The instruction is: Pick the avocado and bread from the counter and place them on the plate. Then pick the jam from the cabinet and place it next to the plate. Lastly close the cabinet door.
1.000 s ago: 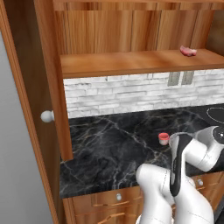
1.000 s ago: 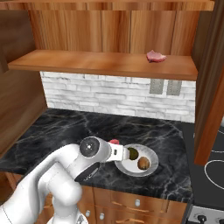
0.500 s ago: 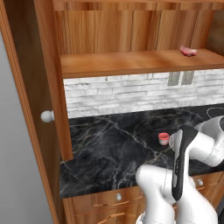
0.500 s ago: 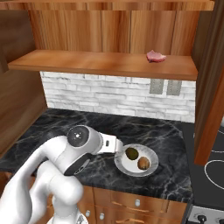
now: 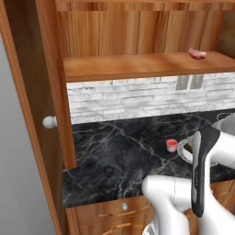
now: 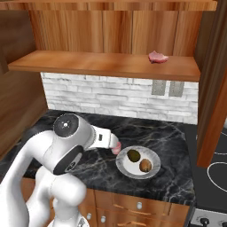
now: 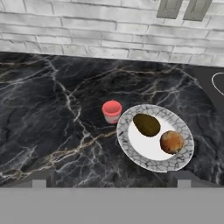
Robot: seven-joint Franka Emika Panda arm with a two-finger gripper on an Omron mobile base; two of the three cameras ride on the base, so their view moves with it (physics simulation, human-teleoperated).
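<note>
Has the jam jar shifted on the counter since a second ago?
No. In the left base view the jam stands upright in the same spot on the counter, just left of the plate, as before.

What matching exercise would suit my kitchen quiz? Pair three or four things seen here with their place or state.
Things:
1. avocado
2. jam
3. cabinet door
4. pink lump

Places or states:
A. on the wooden shelf
B. swung open
C. on the plate, beside the bread
D. on the counter, right beside the plate's rim

Pairs: 1-C, 2-D, 3-B, 4-A
</note>
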